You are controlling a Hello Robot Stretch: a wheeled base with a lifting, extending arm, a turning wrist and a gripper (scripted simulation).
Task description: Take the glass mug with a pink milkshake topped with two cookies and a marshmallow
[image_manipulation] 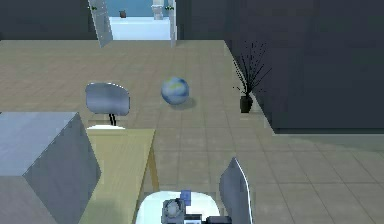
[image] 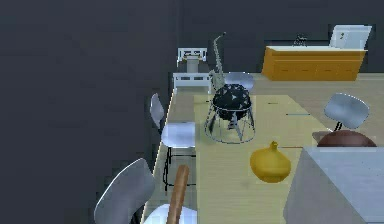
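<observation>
From where I stand, the gripper (image_manipulation: 184,207) sits low over the white seat of a grey chair (image_manipulation: 236,188), just beside the wooden table (image_manipulation: 128,170). Its far end is too muddled against the seat for me to tell how its fingers stand or whether it holds anything. Left of it a big grey box (image_manipulation: 40,160) rests on the table. Well beyond it a blue-green ball (image_manipulation: 175,92) lies on the floor, with a potted twig plant (image_manipulation: 247,88) off to the right. Where the mug is, I cannot tell.
</observation>
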